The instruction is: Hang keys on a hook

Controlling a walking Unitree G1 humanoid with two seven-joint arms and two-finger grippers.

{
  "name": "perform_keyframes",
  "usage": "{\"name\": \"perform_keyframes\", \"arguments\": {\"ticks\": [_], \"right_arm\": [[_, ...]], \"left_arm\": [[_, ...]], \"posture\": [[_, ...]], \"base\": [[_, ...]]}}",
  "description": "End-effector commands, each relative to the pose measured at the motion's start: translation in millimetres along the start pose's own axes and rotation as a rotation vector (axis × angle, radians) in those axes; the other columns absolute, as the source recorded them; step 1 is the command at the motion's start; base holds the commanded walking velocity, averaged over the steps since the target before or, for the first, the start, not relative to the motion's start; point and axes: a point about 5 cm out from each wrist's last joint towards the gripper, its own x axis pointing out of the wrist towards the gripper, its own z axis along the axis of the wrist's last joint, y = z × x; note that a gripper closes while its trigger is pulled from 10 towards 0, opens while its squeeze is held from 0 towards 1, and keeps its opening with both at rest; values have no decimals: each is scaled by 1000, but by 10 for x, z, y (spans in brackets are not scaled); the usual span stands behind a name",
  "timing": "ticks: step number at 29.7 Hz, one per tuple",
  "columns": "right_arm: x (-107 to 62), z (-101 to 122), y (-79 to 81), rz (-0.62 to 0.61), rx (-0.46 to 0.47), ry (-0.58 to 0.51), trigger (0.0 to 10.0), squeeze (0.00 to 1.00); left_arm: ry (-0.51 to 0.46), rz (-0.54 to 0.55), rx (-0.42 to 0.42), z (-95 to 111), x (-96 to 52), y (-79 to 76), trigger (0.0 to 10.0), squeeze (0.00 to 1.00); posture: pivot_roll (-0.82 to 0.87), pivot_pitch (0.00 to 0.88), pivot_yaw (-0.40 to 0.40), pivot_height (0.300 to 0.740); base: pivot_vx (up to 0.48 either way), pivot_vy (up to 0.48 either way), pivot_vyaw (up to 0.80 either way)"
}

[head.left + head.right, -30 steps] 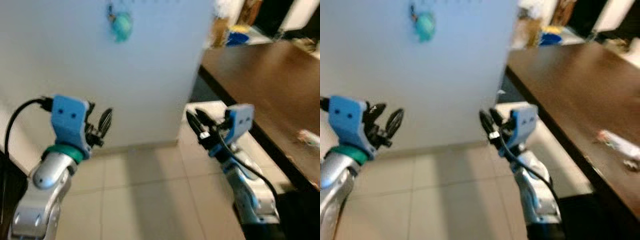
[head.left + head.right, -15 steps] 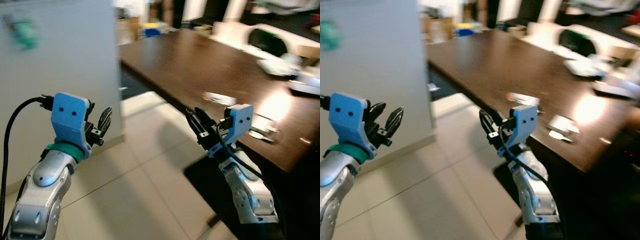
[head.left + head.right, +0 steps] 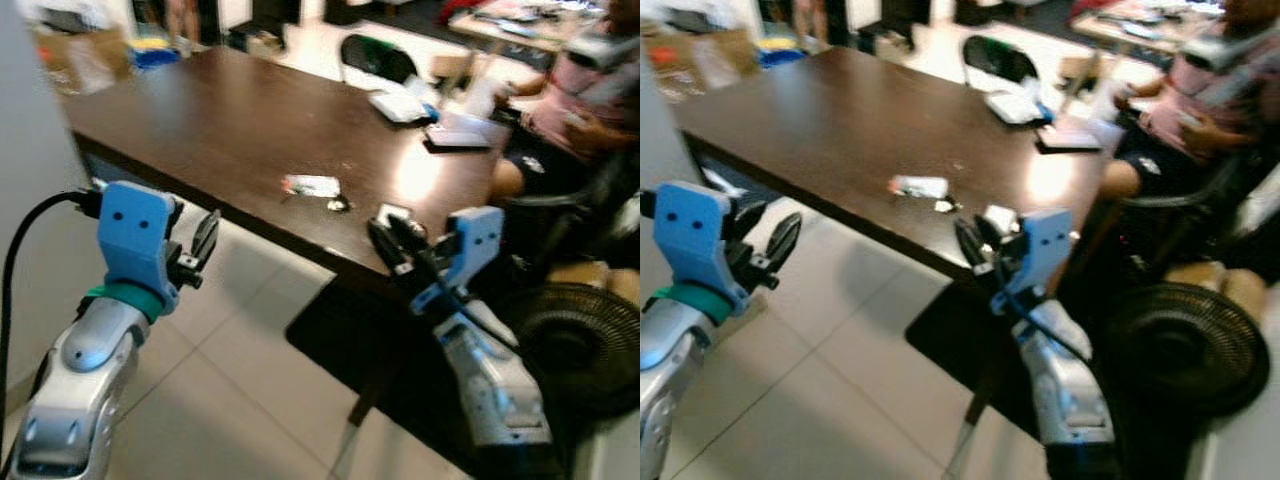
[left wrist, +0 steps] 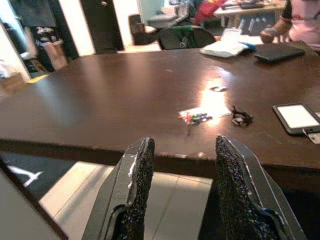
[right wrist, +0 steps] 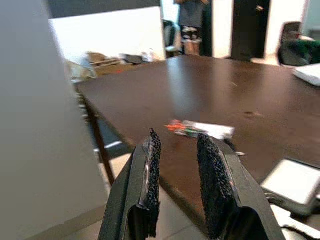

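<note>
A: Where are the keys (image 4: 197, 116)?

B: Flat on the brown table (image 3: 200, 110), near its front edge, in no gripper. They read as small silver pieces. The head views are too blurred to make out single keys.

A: And the small dark thing near them?

B: A dark tangle (image 4: 241, 117), apart from the keys. I can't tell what it is.

A: Left gripper (image 4: 182, 145)?

B: Raised in front of the table edge, short of the keys. Its fingers are spread wide with nothing between them.

A: Right gripper (image 5: 179, 137)?

B: Also held up before the table. Its fingers stand a narrower gap apart and are empty. From its wrist a pale packet with red and green bits sits just beyond the fingertips, out on the tabletop.

A: What else is on the table?

B: A tablet (image 4: 297, 116) lies near the edge, beside the keys and partly hidden behind the right gripper in the head views. Farther back are white papers (image 4: 225, 47) and a dark flat case (image 4: 277, 52).

A: Anyone around?

B: A person (image 3: 580, 100) in pink sits at the far corner, cut off by the frame. A fan (image 3: 580, 340) stands on the floor below, half hidden behind the right arm. A grey wall (image 5: 40, 125) blocks one side of the right wrist view.
</note>
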Motion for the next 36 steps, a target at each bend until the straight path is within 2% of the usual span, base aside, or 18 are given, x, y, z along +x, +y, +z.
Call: {"name": "perform_keyframes", "arguments": {"ticks": [1,19,20,22,26,36], "right_arm": [[-19,13,-31,-11,-6,-5,10000,0],[-21,11,-33,-10,-17,-5,10000,0],[-22,10,-32,-9,-18,-4,10000,0],[-22,10,-32,-9,-18,-4,10000,0],[-23,11,-34,-8,-21,-4,10000,0],[-25,11,-33,-9,-23,-4,10000,0]], "left_arm": [[-7,-6,5,11,-11,-11,10000,0],[-4,-12,6,5,-7,-18,10000,0],[21,-76,5,-33,-26,-63,10000,0],[21,-76,5,-33,-26,-63,10000,0],[51,-281,54,-94,-126,-226,10000,0],[55,-324,59,-114,-148,-294,10000,0]], "posture": [[58,103,64,740],[58,108,65,740],[58,109,65,740],[58,109,65,740],[56,112,65,740],[55,113,67,740]], "base": [[454,0,-575],[453,0,0],[0,0,0],[0,0,0],[0,0,0],[0,0,0]]}}
